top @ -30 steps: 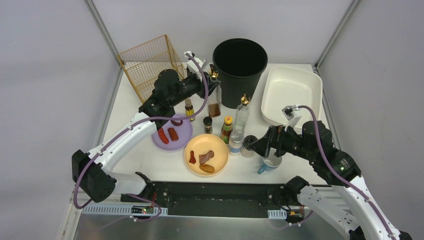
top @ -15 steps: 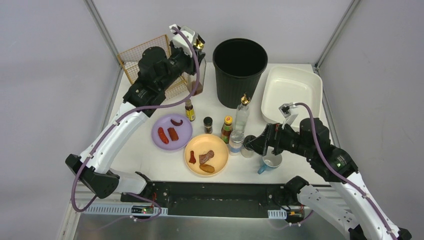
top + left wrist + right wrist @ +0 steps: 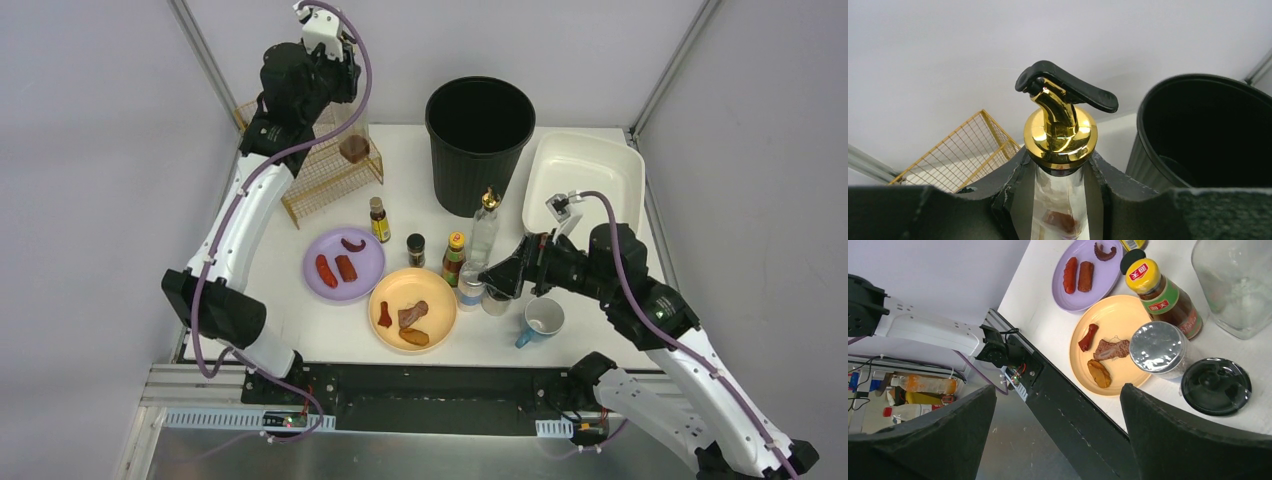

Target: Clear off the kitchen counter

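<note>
Moved: I've carried bottle (image 3: pixel 1060 132) to upper left, above basket (image 3: pixel 320 175) | left claw (image 3: pixel 1060 185) clamped on bottle | right claw (image 3: pixel 1058 390) wide open, empty, over jars (image 3: pixel 1158 347) | counter (image 3: pixel 300 320) mid-frame: plates (image 3: pixel 440 290), jars, mug (image 3: pixel 543 318) uncleared, barely started, I judge.

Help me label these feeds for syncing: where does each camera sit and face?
Top external: above, behind the bases, looking down on the counter; both arms show.
Left wrist: raised, facing the gold-capped bottle gripped in the left tool; fingers show.
Right wrist: looks down through the open right tool at the orange plate; fingers show.
Shared: top and right wrist see that plate.
</note>
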